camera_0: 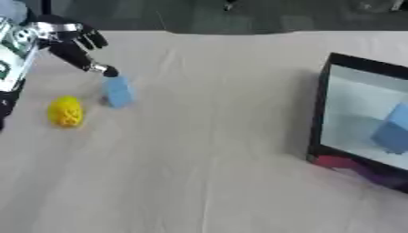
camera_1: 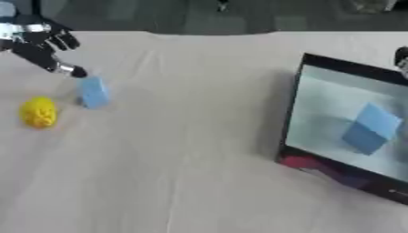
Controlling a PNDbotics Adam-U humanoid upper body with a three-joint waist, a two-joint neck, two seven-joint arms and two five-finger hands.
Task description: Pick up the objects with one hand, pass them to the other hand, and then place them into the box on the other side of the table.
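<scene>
So the left hand is up at about 10 o'clock on the table, coming in from the upper left corner. Its fingers are stretched out, not curled round anything, and one fingertip points down toward 4 o'clock and hovers above the small light blue block. Looks like it's still above the block, not touching. Nothing is actually being held.

The light blue block stands on the beige tablecloth, tilted a bit, at roughly 9 to 10 o'clock from the middle of the table. Just beside it, toward 8 o'clock, there's a yellow egg-shaped thing with a lattice pattern, lying on the cloth, apart from the block and untouched.

Over at 3 o'clock is the box, black-rimmed with a pale inside, well apart from the two pieces on the left. There's already a darker blue block lying inside it. Something reddish-purple runs along the box's near bottom edge.

A dark bit shows at the right edge above the box in the right eye view. It's probably the right hand, but I can't tell what its fingers are doing.
</scene>
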